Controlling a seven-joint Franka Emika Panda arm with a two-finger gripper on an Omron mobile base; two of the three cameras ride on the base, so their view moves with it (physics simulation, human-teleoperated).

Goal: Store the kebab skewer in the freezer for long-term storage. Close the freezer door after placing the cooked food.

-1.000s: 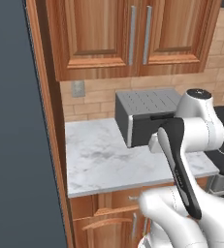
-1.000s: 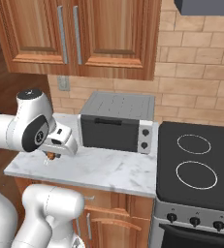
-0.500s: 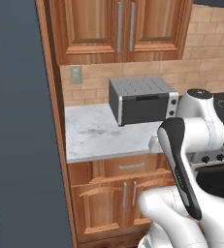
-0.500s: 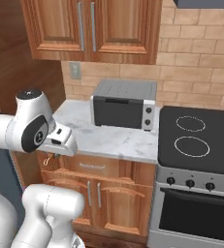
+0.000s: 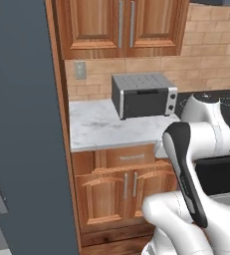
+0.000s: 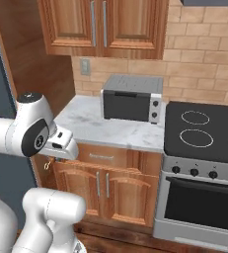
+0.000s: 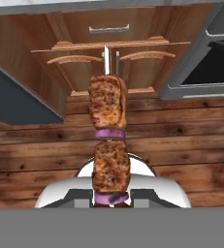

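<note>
Jaws [image 7: 111, 199] are pinching the kebab skewer [image 7: 108, 140] above the wooden floor [image 7: 181, 140], facing the cabinets [image 7: 84, 68].

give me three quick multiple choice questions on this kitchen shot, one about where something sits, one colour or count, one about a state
1. Where does the toaster oven stand?
A. on the stove
B. on the marble counter
C. on the floor

2. How many ring marks show on the stove top?
A. one
B. six
C. at least three

3. What is the tool doing?
A. shut on the kebab skewer
B. open above the counter
C. pulling a drawer

Answers: 1 B, it rests on the pale counter left of the stove. 2 C, two full rings and part of others show. 3 A, the skewer rises from between its tips in the hand view.
</note>
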